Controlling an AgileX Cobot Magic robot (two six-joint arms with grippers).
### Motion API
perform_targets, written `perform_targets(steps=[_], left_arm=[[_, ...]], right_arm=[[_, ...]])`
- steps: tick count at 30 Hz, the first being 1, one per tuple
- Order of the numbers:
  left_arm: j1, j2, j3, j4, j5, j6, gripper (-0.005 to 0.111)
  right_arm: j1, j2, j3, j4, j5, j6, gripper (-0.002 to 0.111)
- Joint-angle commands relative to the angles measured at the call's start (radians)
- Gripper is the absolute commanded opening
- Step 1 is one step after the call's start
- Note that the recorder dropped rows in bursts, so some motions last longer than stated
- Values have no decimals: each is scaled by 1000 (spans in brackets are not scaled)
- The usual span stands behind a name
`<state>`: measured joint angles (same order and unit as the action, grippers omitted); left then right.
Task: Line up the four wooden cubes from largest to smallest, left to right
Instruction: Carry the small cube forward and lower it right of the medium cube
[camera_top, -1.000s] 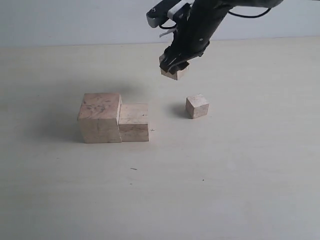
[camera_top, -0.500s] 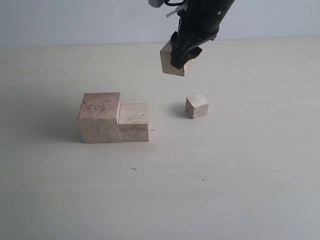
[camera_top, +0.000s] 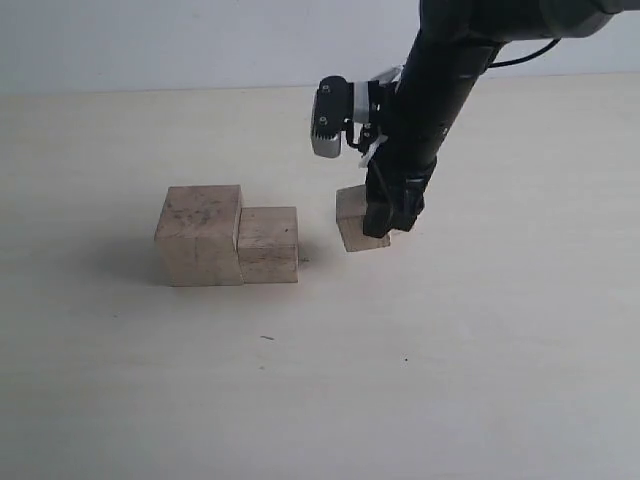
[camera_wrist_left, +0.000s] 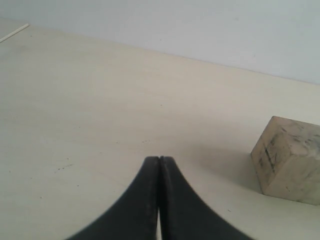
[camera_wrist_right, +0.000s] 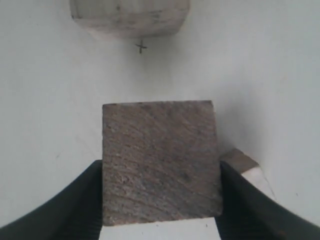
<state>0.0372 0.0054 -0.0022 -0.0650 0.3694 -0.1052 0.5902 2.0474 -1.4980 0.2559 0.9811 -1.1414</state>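
Sitting clamped inside the right pincer (camera_wrist_right: 160, 172), one wooden cube (camera_wrist_right: 160, 150).

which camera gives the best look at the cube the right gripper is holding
Right wrist view: the held cube fills the middle, one face clear, clamped by the right gripper. The exterior view shows it low and partly behind the gripper; the left wrist view misses it.

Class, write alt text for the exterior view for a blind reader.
The right gripper holds a wooden cube close to the table, just right of two bigger cubes that touch: the largest cube at left, the second cube beside it.
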Motion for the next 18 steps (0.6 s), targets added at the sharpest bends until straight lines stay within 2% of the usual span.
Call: perform_targets(steps=[1,5,18], left_arm=[[-3,-5,2,2,-6,-1,0],[-3,-5,2,2,-6,-1,0],[-3,-5,2,2,-6,-1,0]], right_arm=[[-5,17,9,146,-42,-160,0],[-5,54,9,173,-55,-248,0],[-5,141,9,190,-86,-250,0]])
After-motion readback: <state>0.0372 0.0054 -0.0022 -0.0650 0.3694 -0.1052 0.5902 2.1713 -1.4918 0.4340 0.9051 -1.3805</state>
